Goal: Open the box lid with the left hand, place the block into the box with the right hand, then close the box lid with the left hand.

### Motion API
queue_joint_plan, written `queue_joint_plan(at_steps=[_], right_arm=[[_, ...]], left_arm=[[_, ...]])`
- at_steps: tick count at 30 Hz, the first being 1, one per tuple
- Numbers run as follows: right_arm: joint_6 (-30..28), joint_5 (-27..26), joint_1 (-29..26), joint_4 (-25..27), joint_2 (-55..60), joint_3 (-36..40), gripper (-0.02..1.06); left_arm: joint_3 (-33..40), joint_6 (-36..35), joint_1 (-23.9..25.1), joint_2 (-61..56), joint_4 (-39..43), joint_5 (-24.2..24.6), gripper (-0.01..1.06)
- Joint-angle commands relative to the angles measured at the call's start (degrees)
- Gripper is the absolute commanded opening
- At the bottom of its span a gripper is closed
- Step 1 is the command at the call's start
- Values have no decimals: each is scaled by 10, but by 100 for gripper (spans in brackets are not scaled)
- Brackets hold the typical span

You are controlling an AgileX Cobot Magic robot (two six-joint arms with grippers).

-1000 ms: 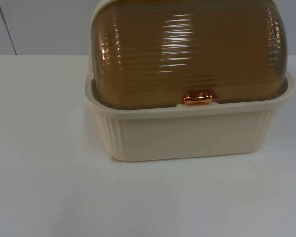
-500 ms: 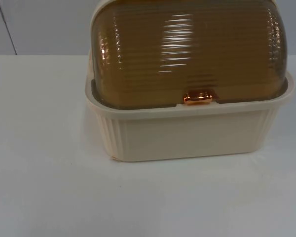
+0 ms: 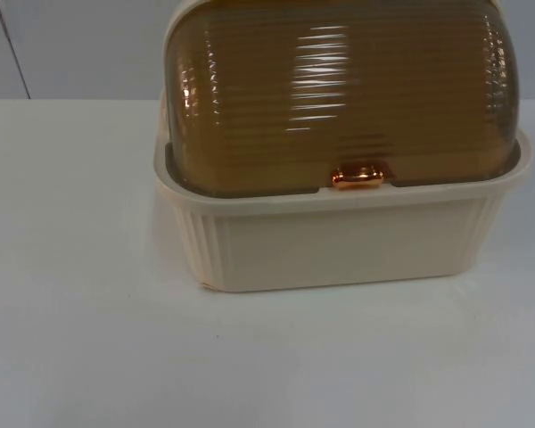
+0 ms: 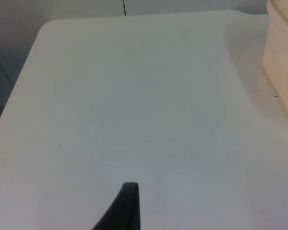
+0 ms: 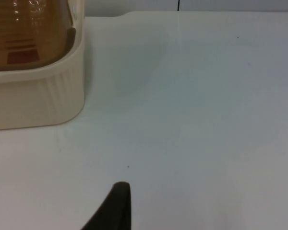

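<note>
White table (image 3: pixel 71 339) bears cream box (image 3: pixel 339 241), amber lid (image 3: pixel 339 89) shut

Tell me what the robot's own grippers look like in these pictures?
Little of them can be seen. Each wrist view catches one fingertip: the left gripper's fingertip and the right gripper's fingertip are both plain matte black, slim, tapering to a rounded tip, without markings.
</note>
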Motion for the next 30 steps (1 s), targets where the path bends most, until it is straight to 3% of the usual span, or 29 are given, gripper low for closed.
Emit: queue_joint_plan(at_steps=[1,7,30], right_arm=[[2,-8,2,1,-2,2,105],[3,-8,2,1,-2,2,105],[3,-8,2,5,-2,2,105]], left_arm=[[3,-8,-3,-1,0,1,105],[3,-59,-3,-1,29,1,105],[3,-59,-3,-1,30,1,105]])
